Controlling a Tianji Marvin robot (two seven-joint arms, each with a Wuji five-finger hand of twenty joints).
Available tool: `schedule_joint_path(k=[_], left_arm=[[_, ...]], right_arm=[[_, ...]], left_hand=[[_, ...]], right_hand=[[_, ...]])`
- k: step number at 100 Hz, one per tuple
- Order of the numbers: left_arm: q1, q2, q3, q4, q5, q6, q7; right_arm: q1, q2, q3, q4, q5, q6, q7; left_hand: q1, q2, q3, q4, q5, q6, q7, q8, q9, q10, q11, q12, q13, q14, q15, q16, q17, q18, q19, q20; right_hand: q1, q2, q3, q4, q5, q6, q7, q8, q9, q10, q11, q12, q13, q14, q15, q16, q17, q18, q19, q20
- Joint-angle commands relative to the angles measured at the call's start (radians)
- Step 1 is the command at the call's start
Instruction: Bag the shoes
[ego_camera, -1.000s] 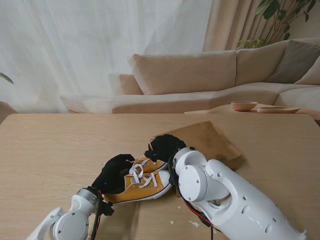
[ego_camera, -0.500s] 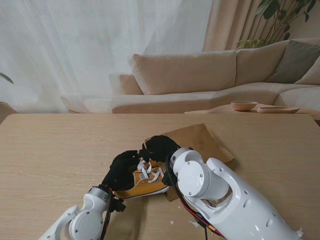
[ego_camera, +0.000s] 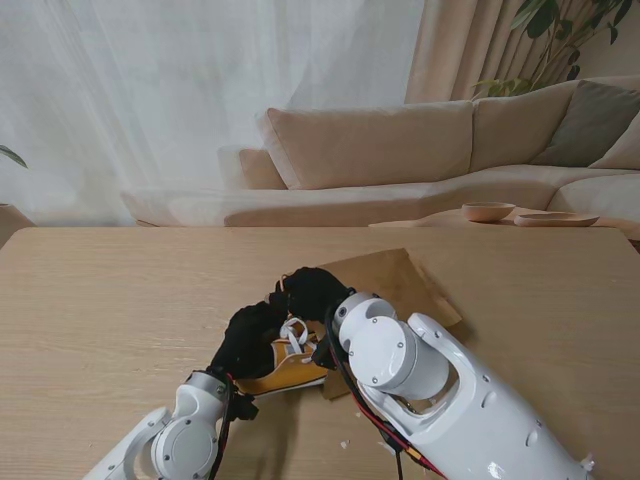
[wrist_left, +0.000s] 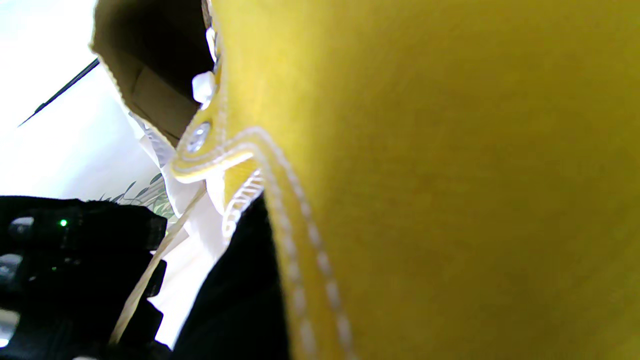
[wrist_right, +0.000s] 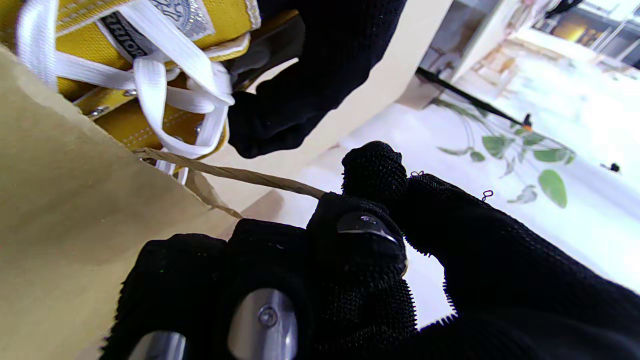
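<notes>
Your left hand (ego_camera: 250, 335) is wrapped around the yellow shoes (ego_camera: 290, 368), its black-gloved fingers closed over their near side, and it holds them against the mouth of the brown paper bag (ego_camera: 400, 280). Only the heel end of the shoes and a loop of white lace (ego_camera: 293, 330) show in the stand view; the toe end is hidden behind both hands, so you cannot tell how far in they have gone. Your left wrist camera is filled with yellow canvas (wrist_left: 450, 175) and its white stitching, with the dark ankle opening (wrist_left: 150, 55) of a shoe just beyond the eyelet.

Your right hand (ego_camera: 312, 290) sits at the bag's mouth, touching the left hand's fingers. In its wrist view the fingertips (wrist_right: 372, 170) pinch the twisted paper handle (wrist_right: 240, 174) of the bag, pulled taut, with the bag's wall (wrist_right: 65, 210) beside them and the laces (wrist_right: 165, 85) lying at the rim.

The bag itself lies flat on the wooden table (ego_camera: 100, 300), stretching away from the shoes toward the sofa (ego_camera: 400, 150).
</notes>
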Motion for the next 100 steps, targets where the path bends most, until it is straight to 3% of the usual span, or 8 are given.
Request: schedule_joint_path(k=[1, 16, 27, 45, 75, 100], left_arm=[[-0.007, -0.012, 0.006, -0.019, 0.0, 0.0, -0.004], [-0.018, -0.017, 0.025, -0.002, 0.01, 0.006, 0.019], [-0.027, -0.021, 0.037, 0.01, 0.012, 0.008, 0.033], [-0.046, -0.03, 0.064, 0.031, 0.008, 0.017, 0.057], [-0.064, -0.042, 0.101, 0.039, -0.014, 0.044, 0.077], [-0.07, -0.034, 0.105, 0.036, -0.022, 0.033, 0.037]], right_arm=[[-0.003, -0.014, -0.004, -0.004, 0.007, 0.001, 0.009], [-0.003, -0.018, -0.006, -0.008, 0.013, -0.003, -0.003], [-0.002, -0.019, -0.009, -0.01, 0.016, -0.009, -0.003], [-0.002, -0.021, -0.01, -0.009, 0.033, -0.023, -0.004], [-0.003, -0.024, -0.006, -0.011, 0.082, -0.056, -0.003], [0.0, -0.018, -0.009, -0.012, 0.088, -0.082, 0.018]], left_hand=[[0.105, 0.125, 0.129, 0.025, 0.077, -0.088, 0.197, 0.056, 0.061, 0.017, 0.079, 0.066, 0.011, 0.013, 0.064, 0.056, -0.003, 0.001, 0.045, 0.041], [0.105, 0.125, 0.13, 0.024, 0.075, -0.089, 0.203, 0.055, 0.087, 0.014, 0.088, 0.064, 0.018, 0.024, 0.129, 0.063, 0.005, 0.011, 0.175, 0.117], [0.105, 0.124, 0.131, 0.024, 0.073, -0.088, 0.207, 0.051, 0.113, 0.012, 0.111, 0.059, 0.019, 0.032, 0.203, 0.024, 0.015, 0.018, 0.304, 0.174], [0.105, 0.129, 0.13, 0.024, 0.063, -0.088, 0.213, 0.052, 0.145, 0.024, 0.164, 0.059, 0.014, 0.043, 0.267, -0.029, 0.022, 0.029, 0.37, 0.1], [0.105, 0.136, 0.123, 0.025, 0.056, -0.093, 0.22, 0.053, 0.134, 0.031, 0.168, 0.061, 0.012, 0.042, 0.276, -0.034, 0.02, 0.03, 0.372, 0.077], [0.105, 0.132, 0.129, 0.026, 0.061, -0.088, 0.219, 0.048, 0.155, 0.025, 0.167, 0.056, 0.014, 0.048, 0.276, -0.042, 0.029, 0.036, 0.402, 0.076]], right_hand=[[0.028, -0.02, 0.035, 0.041, 0.057, 0.097, 0.03, -0.006, 0.073, -0.053, 0.053, -0.007, 0.043, 0.029, 0.117, 0.017, 0.057, -0.154, 0.202, 0.025], [0.028, -0.021, 0.035, 0.041, 0.058, 0.098, 0.031, -0.008, 0.073, -0.054, 0.055, -0.008, 0.043, 0.029, 0.117, 0.017, 0.057, -0.155, 0.202, 0.026], [0.027, -0.021, 0.036, 0.042, 0.059, 0.098, 0.032, -0.009, 0.072, -0.055, 0.057, -0.009, 0.042, 0.029, 0.119, 0.019, 0.057, -0.155, 0.202, 0.028], [0.027, -0.022, 0.037, 0.043, 0.06, 0.098, 0.033, -0.01, 0.072, -0.055, 0.059, -0.01, 0.043, 0.027, 0.119, 0.02, 0.057, -0.158, 0.202, 0.029], [0.026, -0.02, 0.035, 0.044, 0.06, 0.097, 0.033, -0.011, 0.072, -0.055, 0.061, -0.01, 0.043, 0.027, 0.119, 0.022, 0.057, -0.16, 0.202, 0.03], [0.017, -0.016, 0.028, 0.048, 0.058, 0.078, 0.033, -0.008, 0.071, -0.063, 0.067, -0.006, 0.043, 0.015, 0.119, 0.026, 0.058, -0.179, 0.202, 0.021]])
